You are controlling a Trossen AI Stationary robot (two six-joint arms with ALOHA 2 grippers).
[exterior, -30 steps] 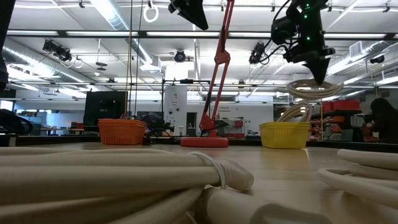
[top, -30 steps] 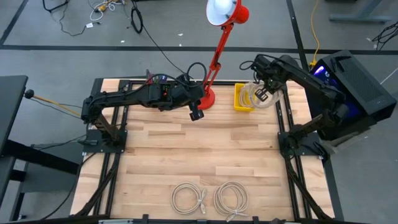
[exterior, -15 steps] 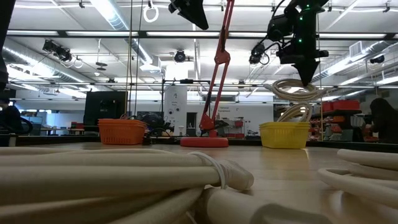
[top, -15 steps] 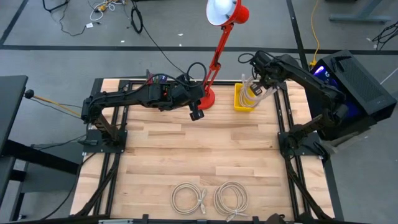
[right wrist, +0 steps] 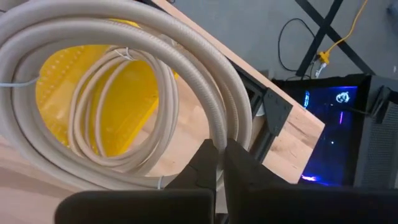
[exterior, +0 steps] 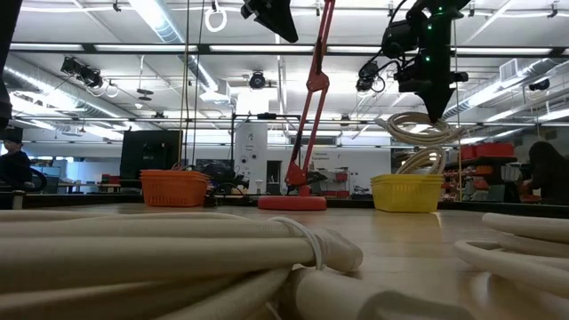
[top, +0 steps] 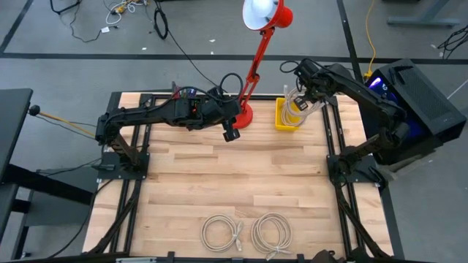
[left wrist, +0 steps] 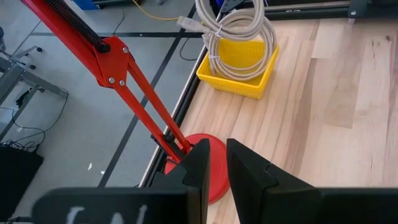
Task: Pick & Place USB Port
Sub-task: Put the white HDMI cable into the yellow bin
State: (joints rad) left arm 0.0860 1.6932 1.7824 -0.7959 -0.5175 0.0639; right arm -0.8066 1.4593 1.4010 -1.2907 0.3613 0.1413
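Observation:
My right gripper [top: 298,101] is shut on a coiled beige cable [top: 295,109] and holds it above the yellow bin [top: 285,118] at the table's far right. In the low view the coil [exterior: 418,127] hangs under the gripper [exterior: 435,111], above the bin [exterior: 406,192]. A second coil [exterior: 423,161] stands in the bin and sticks out over its rim. My left gripper [top: 231,134] is slightly open and empty, in the air near the red lamp base [top: 243,115]. My right gripper pinches one stretch of the coil's bundled turns [right wrist: 219,127] between its two fingers. The fingers point down and lie across the strands. The coil hangs below the fingertips, lying nearly flat, lifted clear of the bin [right wrist: 93,93].
The red desk lamp [top: 257,51] rises from its base just left of the bin. An orange basket [exterior: 174,188] stands on the table near its far side. Two more cable coils [top: 221,232] [top: 271,232] lie by the table's near edge. The wooden tabletop [top: 234,183] lies bare between them and the arms.
My right gripper has carried the coil toward the table's left, from beside the bin's right side to above the bin. The coil has stayed hanging nearly flat under the fingers.

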